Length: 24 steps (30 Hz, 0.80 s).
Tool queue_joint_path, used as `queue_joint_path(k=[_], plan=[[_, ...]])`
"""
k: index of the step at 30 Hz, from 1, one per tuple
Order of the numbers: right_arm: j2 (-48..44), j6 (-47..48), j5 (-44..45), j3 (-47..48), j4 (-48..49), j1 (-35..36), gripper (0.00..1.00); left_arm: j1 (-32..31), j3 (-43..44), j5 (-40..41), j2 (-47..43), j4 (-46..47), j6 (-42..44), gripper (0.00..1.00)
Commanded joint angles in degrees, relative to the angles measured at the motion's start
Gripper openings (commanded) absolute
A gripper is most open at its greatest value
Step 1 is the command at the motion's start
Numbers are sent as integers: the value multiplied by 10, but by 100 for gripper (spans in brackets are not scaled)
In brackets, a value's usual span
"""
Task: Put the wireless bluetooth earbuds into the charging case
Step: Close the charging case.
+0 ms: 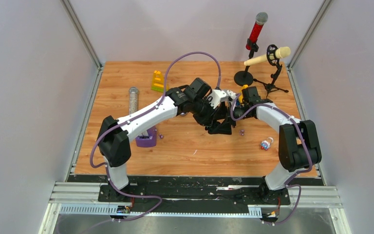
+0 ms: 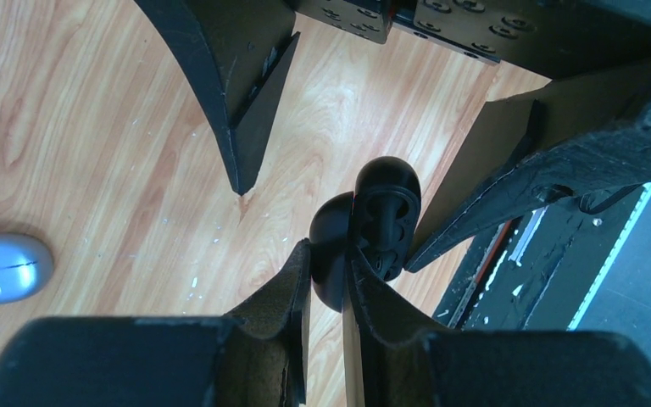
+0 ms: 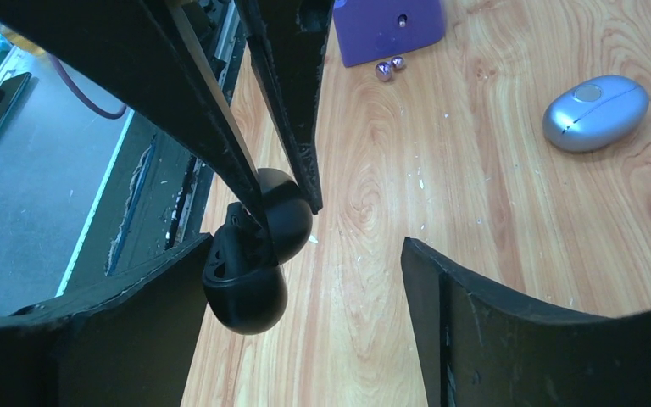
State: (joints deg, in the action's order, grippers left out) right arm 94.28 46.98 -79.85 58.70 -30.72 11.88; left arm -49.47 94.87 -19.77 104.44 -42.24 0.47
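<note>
The tabletop (image 1: 126, 165) is pale wood-grain board, flecked with white scuffs and short scratches. Plain grey walls (image 1: 24, 97) close it in on three sides, with aluminium posts (image 1: 80, 31) rising at the far corners. Aluminium rails (image 1: 195, 192) and a black plate run along the near edge, where the arms are bolted. Above the middle of the board, a little toward the right edge, the left gripper (image 2: 329, 267) is pinched tight on the black charging case (image 2: 364, 229), which hangs open like a clam. What its hollow holds cannot be made out. The right gripper (image 3: 307, 250) faces it with its fingers spread wide and grips nothing; one finger (image 3: 136, 322) lies close against the case. Two purple earbuds (image 3: 390, 66) lie just beside a purple case (image 3: 390, 25), left of the middle and toward the near edge, and two more sit right of the middle. A silver pebble-shaped case (image 3: 595, 112) rests on the wood near them. A small bottle (image 1: 266, 143) lies toward the near right corner. Two microphones (image 1: 268, 56) stand at the far right corner, a yellow and green toy (image 1: 158, 80) sits by the far edge, and a metal tube (image 1: 133, 100) lies toward the left edge.
</note>
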Motion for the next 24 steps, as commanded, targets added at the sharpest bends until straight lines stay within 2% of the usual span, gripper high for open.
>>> queue_joint_path(k=[1,10,14,16,19,22,24], plan=[[-18,63,-3,28,-34,-4,81,-1,1,-21,-29,20,5,20],[-6,113,-14,47,-98,-10,80,-1,1,-20,-29,18,5,20],[0,147,-20,56,-135,-15,89,-1,1,-21,-30,17,5,20],[1,157,-23,57,-143,-18,89,-1,1,-23,-30,17,6,20],[8,159,-28,63,-150,-21,86,-1,1,-25,-30,17,5,20],[13,168,-26,66,-157,-21,76,-1,2,-26,-28,16,6,20],[17,173,-26,69,-165,-21,74,-1,2,-25,-29,16,6,20]])
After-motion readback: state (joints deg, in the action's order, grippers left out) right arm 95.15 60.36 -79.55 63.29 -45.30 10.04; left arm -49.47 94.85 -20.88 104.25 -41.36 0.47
